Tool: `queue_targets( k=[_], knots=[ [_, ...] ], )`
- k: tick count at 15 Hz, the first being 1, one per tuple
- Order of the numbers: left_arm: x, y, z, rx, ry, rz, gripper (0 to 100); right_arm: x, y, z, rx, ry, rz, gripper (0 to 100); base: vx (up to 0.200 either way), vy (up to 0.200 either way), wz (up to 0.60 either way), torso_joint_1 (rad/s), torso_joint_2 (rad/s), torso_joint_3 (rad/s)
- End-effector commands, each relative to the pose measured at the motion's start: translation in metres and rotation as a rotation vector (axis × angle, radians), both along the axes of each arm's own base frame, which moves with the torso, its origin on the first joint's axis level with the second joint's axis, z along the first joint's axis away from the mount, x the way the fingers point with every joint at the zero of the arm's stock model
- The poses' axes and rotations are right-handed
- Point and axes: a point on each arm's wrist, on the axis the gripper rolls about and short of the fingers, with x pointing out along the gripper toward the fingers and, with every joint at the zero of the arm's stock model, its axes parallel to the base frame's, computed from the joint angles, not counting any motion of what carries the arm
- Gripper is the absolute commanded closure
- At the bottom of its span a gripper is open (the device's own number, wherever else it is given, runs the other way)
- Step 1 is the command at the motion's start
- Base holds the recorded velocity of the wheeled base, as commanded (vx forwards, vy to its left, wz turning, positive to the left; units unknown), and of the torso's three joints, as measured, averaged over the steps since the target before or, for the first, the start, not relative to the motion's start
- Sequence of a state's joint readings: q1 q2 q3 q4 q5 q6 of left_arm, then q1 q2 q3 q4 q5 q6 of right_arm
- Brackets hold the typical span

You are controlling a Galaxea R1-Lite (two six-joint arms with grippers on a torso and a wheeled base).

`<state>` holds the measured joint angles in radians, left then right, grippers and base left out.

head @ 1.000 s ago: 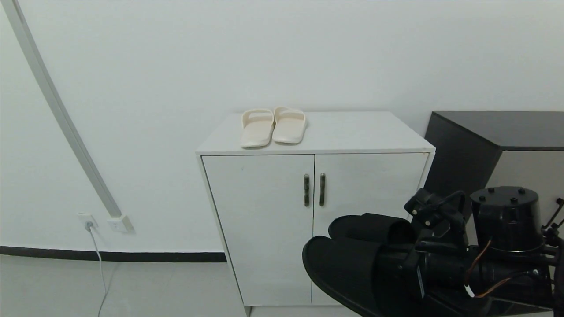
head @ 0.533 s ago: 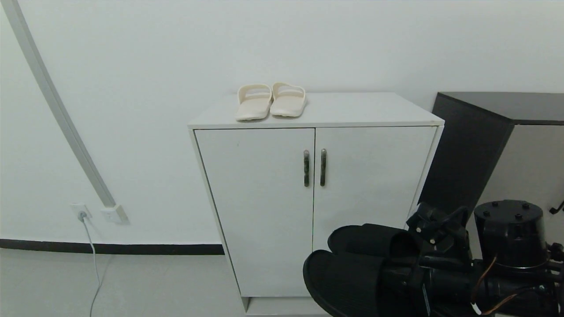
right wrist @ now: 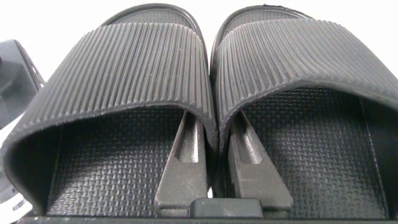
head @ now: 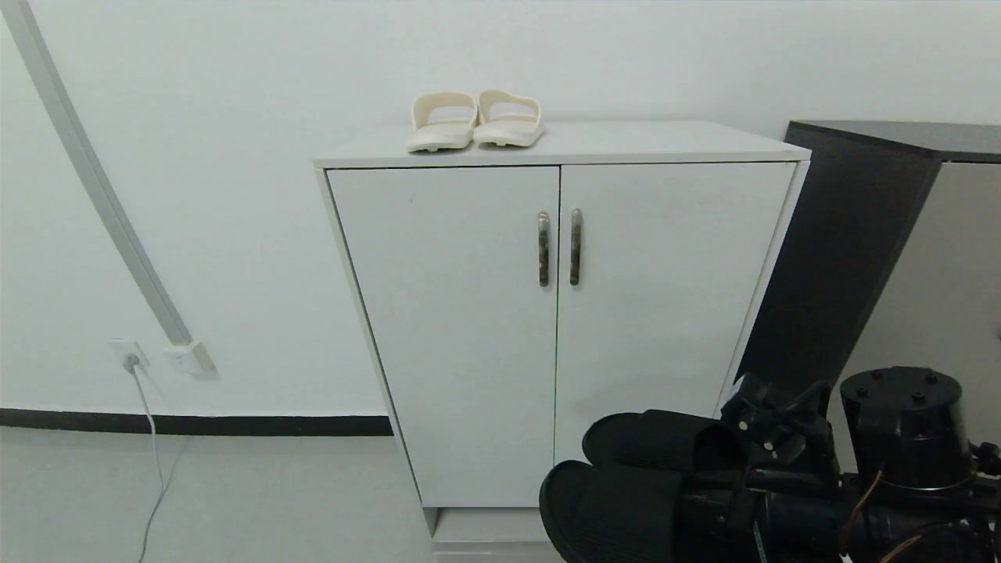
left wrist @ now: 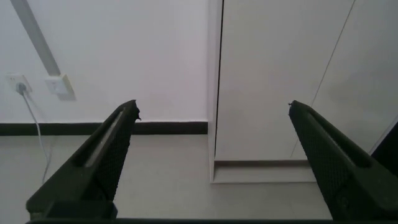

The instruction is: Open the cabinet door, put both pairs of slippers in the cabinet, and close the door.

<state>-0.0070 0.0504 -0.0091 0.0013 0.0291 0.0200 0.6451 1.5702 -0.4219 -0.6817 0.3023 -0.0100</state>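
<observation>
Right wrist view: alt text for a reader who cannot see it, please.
The right gripper holds a pair of black slippers with ribbed straps side by side, one finger under each strap, pinching their touching inner walls together. Dimpled footbeds show beneath the straps.

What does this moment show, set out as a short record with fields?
cabinet doors: both shut
beige slippers: side by side on the cabinet top
black slippers: held as a pair, low in front of the cabinet doors
right tool: shut on black slippers, pinching their inner walls together
left tool: open, empty
task stage: door not yet opened
</observation>
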Motion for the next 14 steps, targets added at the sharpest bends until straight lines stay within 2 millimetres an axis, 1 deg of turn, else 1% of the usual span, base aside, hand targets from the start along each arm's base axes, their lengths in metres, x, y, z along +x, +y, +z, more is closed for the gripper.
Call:
queue_targets(
  k=[1,2,3,4,5,6,7,8,9,10,11,12,13,14],
  knots=[
    [0.012,0.000,0.046,-0.019,0.019,-0.033,0,0.000,0.000,0.000,0.000,-0.002,0.003,100,0.000,0.000,0.00,0.007,0.07,0.022],
    [0.026,-0.001,0.081,-0.049,0.011,-0.054,0,0.000,0.000,-0.001,-0.003,0.002,0.003,100,0.000,0.000,0.00,0.000,0.00,0.000],
    [0.026,-0.001,0.081,-0.049,0.011,-0.054,0,0.000,0.000,-0.001,-0.003,0.002,0.003,100,0.000,0.000,0.00,0.000,0.00,0.000],
    [0.079,-0.005,0.125,-0.064,0.079,-0.171,0,0.000,0.000,-0.002,-0.006,0.006,0.003,100,0.000,0.000,0.00,0.000,0.00,0.000],
    [0.103,-0.009,0.138,-0.072,0.079,-0.272,0,0.000,0.000,-0.002,-0.007,0.005,0.002,100,0.000,0.000,0.00,0.000,0.00,0.000],
    [0.118,-0.010,0.145,-0.076,0.082,-0.325,0,0.000,0.000,-0.002,-0.006,0.004,0.000,100,0.000,0.000,0.00,0.000,0.00,0.000],
    [0.153,-0.016,0.161,-0.086,0.097,-0.456,0,0.000,0.000,-0.002,-0.004,0.002,0.000,100,0.000,0.000,0.00,0.000,0.00,0.000],
    [0.175,-0.026,0.170,-0.092,0.114,-0.554,0,0.000,0.000,-0.001,-0.003,0.000,0.000,100,0.000,0.000,0.00,-0.027,0.16,0.163],
    [0.191,-0.039,0.178,-0.096,0.116,-0.642,0,0.001,-0.001,-0.001,-0.001,0.000,-0.004,100,0.000,0.000,0.00,-0.012,0.10,0.095],
    [0.204,-0.053,0.186,-0.096,0.116,-0.715,0,0.001,-0.001,-0.001,0.001,-0.002,-0.004,100,0.000,0.000,0.00,-0.002,0.07,0.056],
    [0.212,-0.067,0.192,-0.094,0.111,-0.778,0,0.000,-0.001,0.000,0.003,-0.006,-0.004,100,0.000,0.000,0.00,0.000,0.00,0.000],
    [0.226,-0.093,0.201,-0.090,0.107,-0.871,0,0.000,-0.001,0.000,0.004,-0.005,-0.004,100,0.000,0.000,0.00,0.000,0.00,0.000],
    [0.232,-0.105,0.203,-0.088,0.106,-0.911,0,0.000,-0.001,0.000,0.005,-0.003,-0.005,100,0.000,0.000,0.00,0.000,0.00,0.000],
    [0.240,-0.125,0.208,-0.090,0.105,-0.969,0,0.000,-0.001,0.000,0.006,-0.002,-0.007,100,0.000,0.000,0.00,0.000,0.00,0.000]
  ],
)
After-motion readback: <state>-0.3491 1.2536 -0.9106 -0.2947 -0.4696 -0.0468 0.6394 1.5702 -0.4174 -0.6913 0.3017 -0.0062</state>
